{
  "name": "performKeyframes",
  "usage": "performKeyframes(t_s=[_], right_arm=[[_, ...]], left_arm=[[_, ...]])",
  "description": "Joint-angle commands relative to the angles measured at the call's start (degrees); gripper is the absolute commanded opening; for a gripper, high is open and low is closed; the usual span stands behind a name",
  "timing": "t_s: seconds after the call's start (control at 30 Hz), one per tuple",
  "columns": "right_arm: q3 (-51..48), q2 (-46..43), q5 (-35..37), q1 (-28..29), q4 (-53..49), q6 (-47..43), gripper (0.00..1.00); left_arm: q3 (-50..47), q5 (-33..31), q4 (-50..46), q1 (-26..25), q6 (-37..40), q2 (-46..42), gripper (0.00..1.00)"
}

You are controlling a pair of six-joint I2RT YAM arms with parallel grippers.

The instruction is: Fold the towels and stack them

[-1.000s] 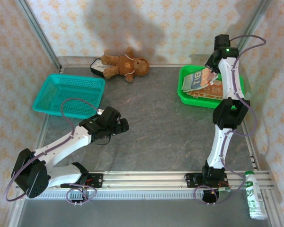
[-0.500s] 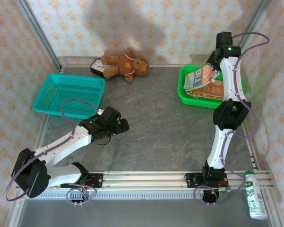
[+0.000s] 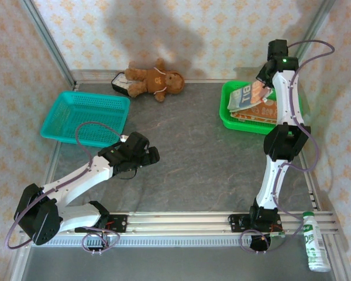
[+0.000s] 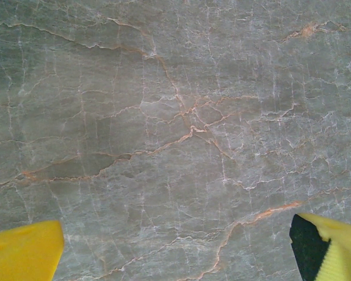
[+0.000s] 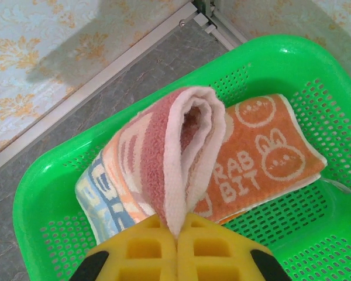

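Right gripper (image 5: 176, 234) is pinched tight on a fluffy striped terry towel (image 5: 184, 140), looped up over the perforated green plastic basket (image 5: 316, 76). The orange towel (image 5: 263, 161) lying in the basket says "RAB BIT" with bunny faces. Left gripper (image 4: 175, 249) gapes wide over the veined grey tabletop (image 4: 175, 117), well away from the basket.

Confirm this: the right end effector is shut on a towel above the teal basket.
Wrong basket. The right end effector is shut on a towel above the green basket, as the right wrist view shows; the teal basket sits far left.
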Motion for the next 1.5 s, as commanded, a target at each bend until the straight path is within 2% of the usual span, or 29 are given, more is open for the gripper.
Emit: performKeyframes(t_s=[0.0,0.13,0.27,0.83,1.47], right_arm=[[-0.05,-1.6,-1.77,-0.74,-0.05,0.07,0.0],[-0.1,-3.29,-8.8,-0.65,1.8,0.5,0.0],[0.69,-4.43,-11.55,0.13,2.57,0.92,0.0],[1.84,-6.27,-9.79,0.41,2.05,1.37,0.0],[0.35,-1.23,-6.87,-2.09,2.14,-0.75,0.0]], left_arm=[[1.22,-0.64,-0.54,0.6,0.54,-0.43,1.0],[1.44,-0.08,0.04,0.63,0.53,0.56,1.0],[1.72,0.37,0.47,0.64,0.54,1.48,1.0],[1.29,0.67,0.49,0.63,0.35,0.97,1.0],[1.14,0.25,0.34,0.63,0.37,0.7,1.0]])
